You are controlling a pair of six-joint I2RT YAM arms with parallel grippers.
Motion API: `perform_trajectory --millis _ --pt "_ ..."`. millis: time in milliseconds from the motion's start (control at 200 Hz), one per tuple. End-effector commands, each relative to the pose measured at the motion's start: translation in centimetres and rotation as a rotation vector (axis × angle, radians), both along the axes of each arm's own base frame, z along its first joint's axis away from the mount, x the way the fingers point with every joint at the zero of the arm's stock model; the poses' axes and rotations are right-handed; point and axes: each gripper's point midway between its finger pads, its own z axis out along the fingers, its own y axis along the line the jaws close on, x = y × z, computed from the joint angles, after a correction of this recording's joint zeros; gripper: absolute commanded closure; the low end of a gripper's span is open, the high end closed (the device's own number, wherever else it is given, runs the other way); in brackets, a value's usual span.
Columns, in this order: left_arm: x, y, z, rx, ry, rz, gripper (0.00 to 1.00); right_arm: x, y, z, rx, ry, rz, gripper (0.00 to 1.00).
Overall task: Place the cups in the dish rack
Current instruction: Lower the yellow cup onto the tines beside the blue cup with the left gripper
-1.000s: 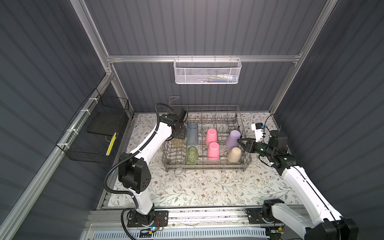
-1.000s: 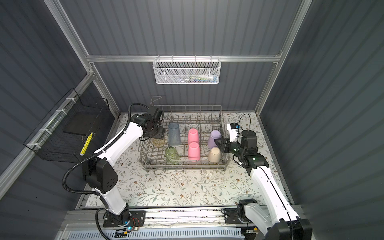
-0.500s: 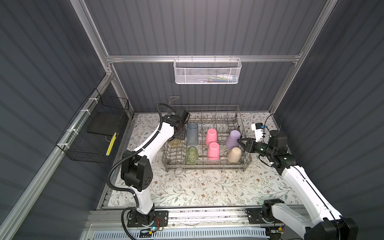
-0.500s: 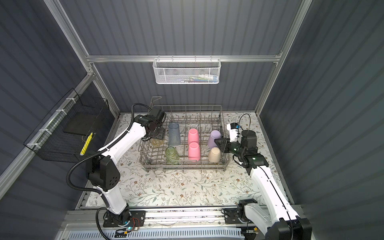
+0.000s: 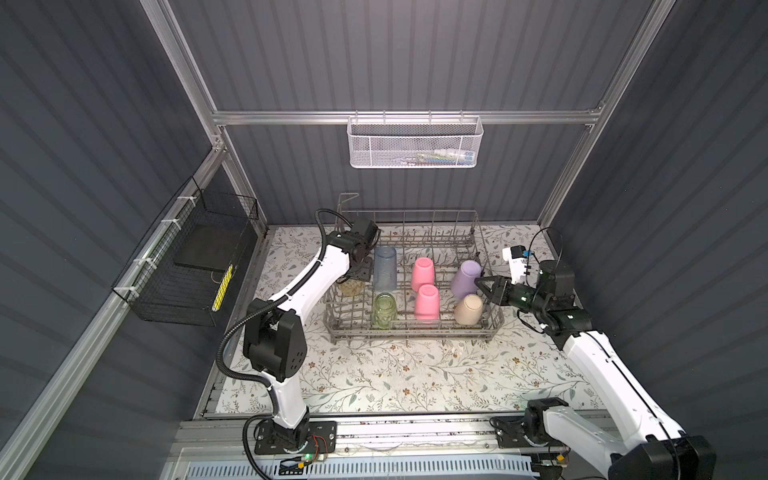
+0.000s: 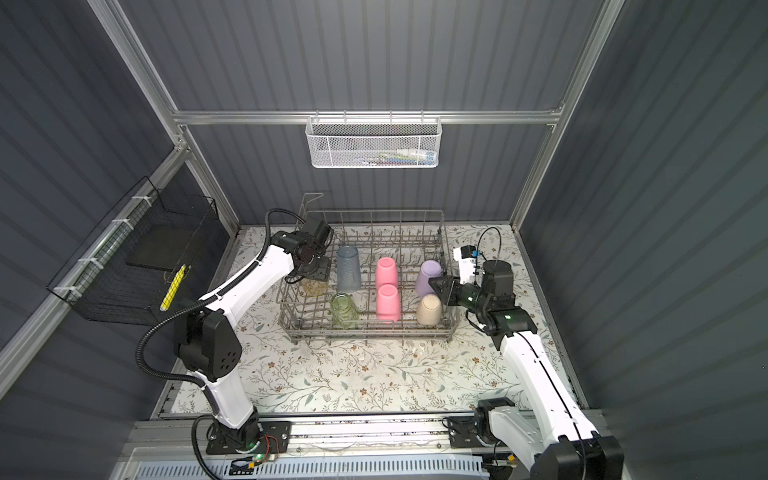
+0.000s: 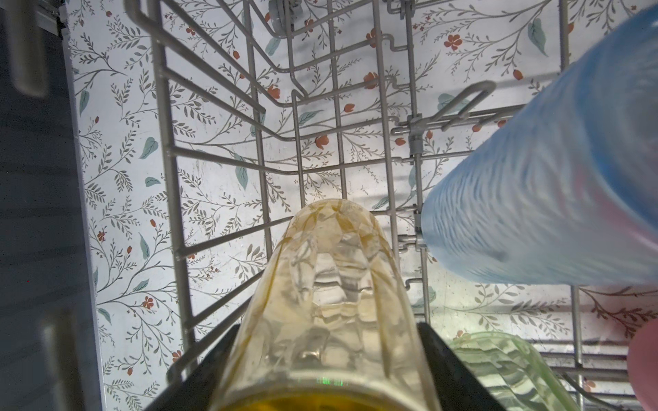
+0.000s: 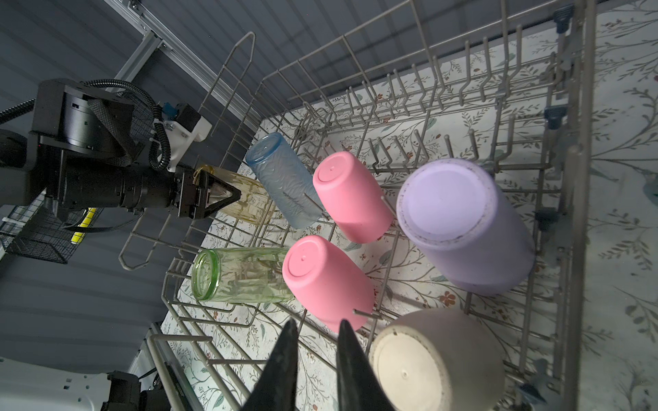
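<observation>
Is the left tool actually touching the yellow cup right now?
Touching. In the left wrist view the yellow cup lies between the left tool's black fingers, which press against both of its sides with no gap.

The dish rack (image 5: 411, 330) sits at the table's (image 5: 395, 382) twelve o'clock. In it, from its middle: cup one (image 5: 351, 287) at nine o'clock, cup two (image 5: 384, 268) at ten, cup three (image 5: 423, 268) at one, cup four (image 5: 466, 277) at three, cup five (image 5: 468, 309) at four, cup six (image 5: 427, 302) at five, cup seven (image 5: 384, 316) at seven. The mesh basket (image 5: 374, 145) hangs beyond at twelve, the wire basket (image 5: 166, 299) at nine.

Yellow cup (image 5: 352, 287) and six cups (image 5: 427, 302) in dish rack (image 5: 440, 331)
</observation>
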Motion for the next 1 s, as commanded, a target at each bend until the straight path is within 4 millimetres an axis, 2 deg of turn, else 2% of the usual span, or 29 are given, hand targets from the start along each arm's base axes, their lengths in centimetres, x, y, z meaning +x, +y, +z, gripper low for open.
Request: perform_trajectory --millis 0,380,826,996 --pt "0.0 0.8 -1.7 0.037 0.032 0.025 0.65 0.3 -0.2 0.6 -0.012 -0.028 -0.004 0.77" --pt "0.0 0.8 -2.7 0.047 0.046 0.029 0.57 0.3 -0.2 0.5 -0.012 -0.025 -0.002 0.77" --pt "-0.1 1.4 -1.6 0.059 0.024 0.045 0.41 0.3 -0.2 0.5 -0.008 -0.021 0.002 0.77" --pt "-0.1 1.5 -1.5 0.068 0.021 0.048 0.39 0.3 -0.1 0.4 -0.006 -0.018 0.003 0.77"
